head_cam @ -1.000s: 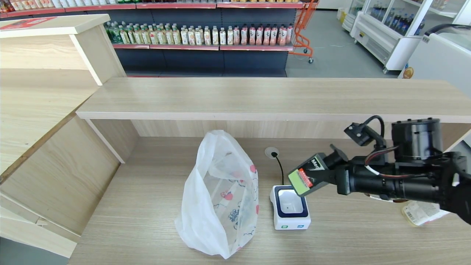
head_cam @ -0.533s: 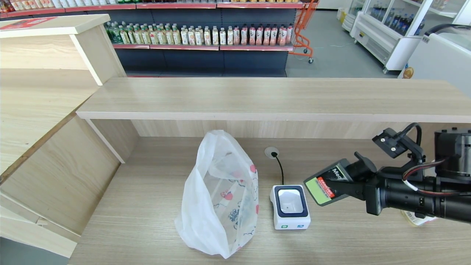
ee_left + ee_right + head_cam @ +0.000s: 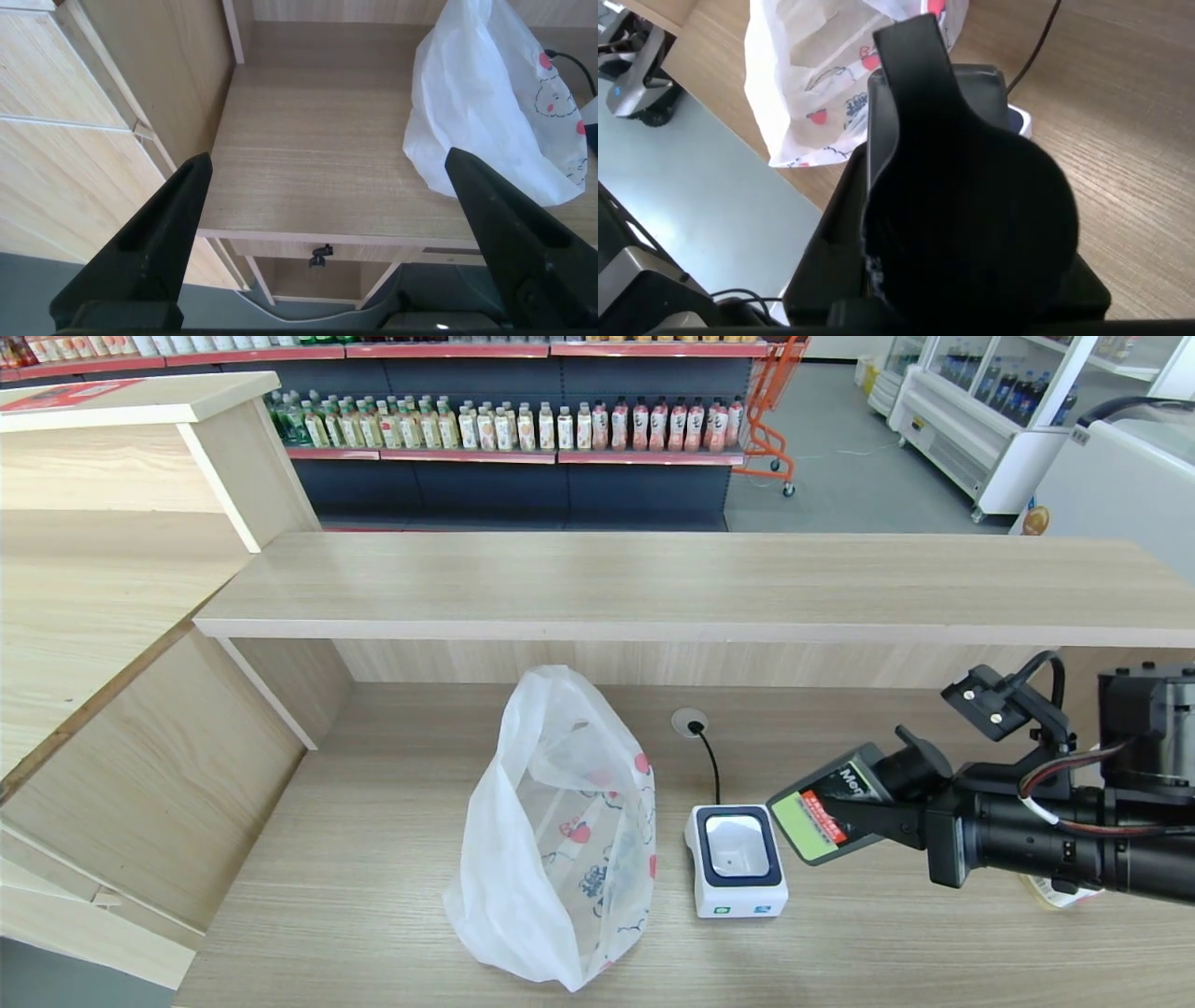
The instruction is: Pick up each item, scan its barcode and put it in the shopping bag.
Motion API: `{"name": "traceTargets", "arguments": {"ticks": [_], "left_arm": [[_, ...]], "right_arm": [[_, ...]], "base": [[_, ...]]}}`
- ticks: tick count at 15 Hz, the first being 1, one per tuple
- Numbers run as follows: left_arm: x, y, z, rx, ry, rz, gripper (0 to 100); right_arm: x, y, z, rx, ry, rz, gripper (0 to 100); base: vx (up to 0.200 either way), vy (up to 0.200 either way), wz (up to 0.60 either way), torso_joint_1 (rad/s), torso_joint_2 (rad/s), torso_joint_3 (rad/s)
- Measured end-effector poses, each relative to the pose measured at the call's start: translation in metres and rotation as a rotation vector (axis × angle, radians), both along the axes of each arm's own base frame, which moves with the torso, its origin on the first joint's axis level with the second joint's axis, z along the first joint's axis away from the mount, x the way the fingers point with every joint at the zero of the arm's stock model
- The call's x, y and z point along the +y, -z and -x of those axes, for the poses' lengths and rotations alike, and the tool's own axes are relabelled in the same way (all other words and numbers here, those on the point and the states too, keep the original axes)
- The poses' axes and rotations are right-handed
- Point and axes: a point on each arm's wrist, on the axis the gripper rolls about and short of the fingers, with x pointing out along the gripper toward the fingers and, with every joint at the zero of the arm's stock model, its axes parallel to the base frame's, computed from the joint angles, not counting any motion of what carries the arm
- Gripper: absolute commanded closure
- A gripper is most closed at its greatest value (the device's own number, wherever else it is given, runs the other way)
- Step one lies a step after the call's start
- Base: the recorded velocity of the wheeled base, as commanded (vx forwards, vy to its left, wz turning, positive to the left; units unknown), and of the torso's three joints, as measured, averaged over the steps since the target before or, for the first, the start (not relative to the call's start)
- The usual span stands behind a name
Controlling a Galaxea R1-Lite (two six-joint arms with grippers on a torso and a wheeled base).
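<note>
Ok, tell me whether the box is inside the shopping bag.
No, the right gripper holds the box right of the scanner, apart from the shopping bag.

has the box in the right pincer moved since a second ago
Yes. The box has shifted to the robot's right: a second ago it overlapped the scanner, now it hangs beside its right edge.

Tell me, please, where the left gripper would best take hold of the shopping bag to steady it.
Probably the left edge of the mouth of the shopping bag, approached from the robot's left by the open left gripper. The bag stands upright with its opening turned toward the robot, that edge stands free, and the scanner crowds its right side.
</note>
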Motion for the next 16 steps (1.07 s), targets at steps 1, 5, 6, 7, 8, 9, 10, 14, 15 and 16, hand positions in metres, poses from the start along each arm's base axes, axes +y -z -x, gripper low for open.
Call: {"name": "traceTargets", "arguments": {"ticks": [1, 5, 6, 7, 8, 9, 10, 14, 15, 16], "left_arm": [[0.0, 0.0, 0.0, 0.0, 0.0, 0.0, 0], [0.0, 0.0, 0.0, 0.0, 0.0, 0.001, 0], [0.0, 0.0, 0.0, 0.0, 0.0, 0.001, 0], [0.0, 0.0, 0.0, 0.0, 0.0, 0.001, 0], [0.0, 0.0, 0.0, 0.0, 0.0, 0.0, 0], [0.0, 0.0, 0.0, 0.0, 0.0, 0.001, 0], [0.0, 0.0, 0.0, 0.0, 0.0, 0.0, 0], [0.0, 0.0, 0.0, 0.0, 0.0, 0.0, 0], [0.0, 0.0, 0.0, 0.0, 0.0, 0.0, 0], [0.0, 0.0, 0.0, 0.0, 0.0, 0.0, 0]], "right_arm": [[0.0004, 0.0004, -0.0002, 0.002, -0.002, 0.0, 100], [0.0016, 0.0015, -0.0001, 0.021, 0.0, -0.014, 100], [0.0024, 0.0013, 0.0001, 0.027, 0.0, -0.021, 100], [0.003, 0.0014, 0.0003, 0.037, 0.004, -0.032, 100], [0.0032, 0.0013, 0.0004, 0.041, 0.005, -0.035, 100], [0.0034, 0.0015, 0.0006, 0.043, 0.004, -0.037, 100], [0.0033, 0.002, 0.0009, 0.051, 0.008, -0.042, 100], [0.0036, 0.0019, 0.0014, 0.087, 0.027, -0.081, 100], [0.0035, 0.0019, 0.0015, 0.094, 0.031, -0.088, 100], [0.0037, 0.0019, 0.0016, 0.098, 0.032, -0.092, 100]], "base": [[0.0, 0.0, 0.0, 0.0, 0.0, 0.0], [0.0, 0.0, 0.0, 0.0, 0.0, 0.0], [0.0, 0.0, 0.0, 0.0, 0.0, 0.0], [0.0, 0.0, 0.0, 0.0, 0.0, 0.0], [0.0, 0.0, 0.0, 0.0, 0.0, 0.0], [0.0, 0.0, 0.0, 0.0, 0.0, 0.0], [0.0, 0.0, 0.0, 0.0, 0.0, 0.0], [0.0, 0.0, 0.0, 0.0, 0.0, 0.0], [0.0, 0.0, 0.0, 0.0, 0.0, 0.0], [0.0, 0.0, 0.0, 0.0, 0.0, 0.0]]}}
